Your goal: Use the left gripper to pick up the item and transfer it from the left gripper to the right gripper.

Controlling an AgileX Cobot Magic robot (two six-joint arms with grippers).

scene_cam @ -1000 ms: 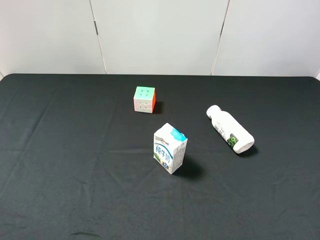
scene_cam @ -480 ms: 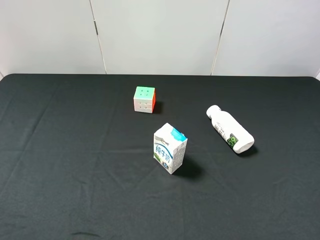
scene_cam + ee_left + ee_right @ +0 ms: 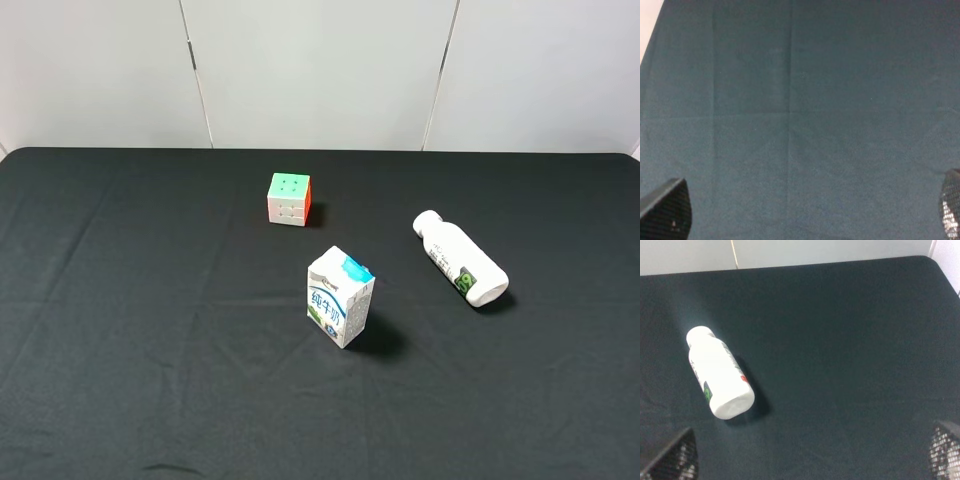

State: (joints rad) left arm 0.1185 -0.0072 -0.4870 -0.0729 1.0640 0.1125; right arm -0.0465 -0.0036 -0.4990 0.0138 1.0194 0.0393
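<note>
The item, a white plastic bottle (image 3: 461, 260) with a rounded cap and a small green mark, lies on its side on the black cloth at the right of the exterior view. It also shows in the right wrist view (image 3: 720, 372), well ahead of my right gripper (image 3: 807, 456), whose fingertips (image 3: 671, 459) stand wide apart and empty. My left gripper (image 3: 809, 212) is open and empty, and its fingertips (image 3: 667, 211) show over bare cloth only. Neither arm shows in the exterior view.
A white-and-blue milk carton (image 3: 340, 297) stands upright at the middle of the table. A pastel puzzle cube (image 3: 289, 198) sits behind it. The black tablecloth (image 3: 150, 300) ends at a white wall at the back.
</note>
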